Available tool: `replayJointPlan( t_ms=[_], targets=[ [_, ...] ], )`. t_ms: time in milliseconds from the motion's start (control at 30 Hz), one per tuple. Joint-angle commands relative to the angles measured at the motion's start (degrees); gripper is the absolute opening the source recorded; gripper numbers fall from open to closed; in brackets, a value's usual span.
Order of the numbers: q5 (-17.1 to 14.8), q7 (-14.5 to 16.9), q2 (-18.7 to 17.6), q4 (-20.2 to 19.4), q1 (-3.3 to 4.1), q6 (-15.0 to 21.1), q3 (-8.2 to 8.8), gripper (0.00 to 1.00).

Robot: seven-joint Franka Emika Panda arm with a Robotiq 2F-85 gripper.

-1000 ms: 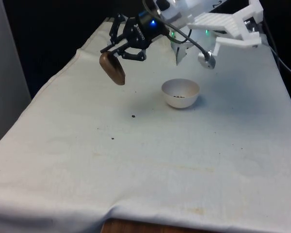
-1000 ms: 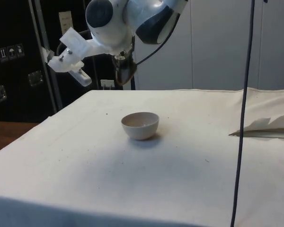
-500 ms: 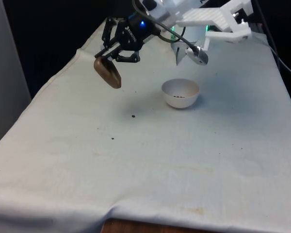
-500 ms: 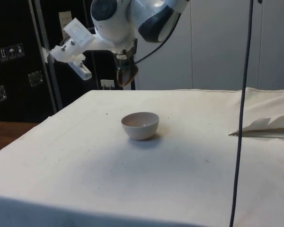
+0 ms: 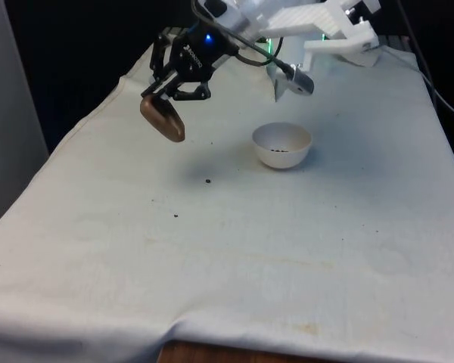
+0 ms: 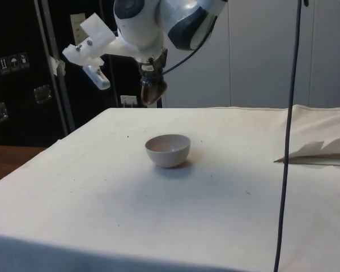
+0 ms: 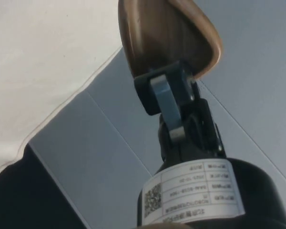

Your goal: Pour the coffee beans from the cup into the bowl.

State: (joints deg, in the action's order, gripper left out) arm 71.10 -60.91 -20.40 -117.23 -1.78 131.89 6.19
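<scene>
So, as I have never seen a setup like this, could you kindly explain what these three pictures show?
The white machine is a robot arm ending in a black two-finger gripper. One picture looks across the cloth-covered table towards the robot, one looks from the table's side, and one comes from a camera on the robot's wrist. The gripper holds a brown cup, tilted, in the air, its fingers closed on the cup's rim in the wrist picture. A white bowl stands on the cloth towards the front view's right of the cup, with a few dark coffee beans inside. Some stray dark bits lie on the cloth.
</scene>
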Motion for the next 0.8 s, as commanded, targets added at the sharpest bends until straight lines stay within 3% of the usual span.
replayJointPlan(
  t_ms=[0, 67, 100, 133, 333, 367, 400, 633, 667, 700, 767],
  targets=[
    [-0.86, 0.92, 0.00, -0.17, -0.63, 1.49, 0.00, 0.00],
    [-1.26, 1.15, -0.06, -0.23, -0.63, 2.29, 0.46, 0.00],
    [-0.52, 0.34, -0.06, 0.00, -0.06, 1.26, 0.74, 0.00],
    [-1.49, 1.32, -0.06, -0.23, -0.63, 2.64, 0.69, 0.00],
    [-3.44, 2.46, -0.34, -0.17, -0.80, 5.27, 2.01, 0.00],
    [-2.75, 1.66, -0.34, -0.06, -0.17, 4.35, 2.41, 0.00],
    [-4.07, 2.81, -0.46, -0.23, -0.80, 6.07, 2.46, 0.00],
    [-6.02, 4.13, -0.86, -0.23, -0.92, 8.65, 3.72, 0.00],
    [-5.10, 3.21, -0.80, 0.00, -0.23, 7.39, 3.95, 0.00],
    [-6.70, 4.64, -1.03, -0.23, -0.97, 9.40, 4.13, 0.00],
    [-7.39, 5.10, -1.26, -0.23, -1.03, 10.26, 4.58, 0.00]
  ],
)
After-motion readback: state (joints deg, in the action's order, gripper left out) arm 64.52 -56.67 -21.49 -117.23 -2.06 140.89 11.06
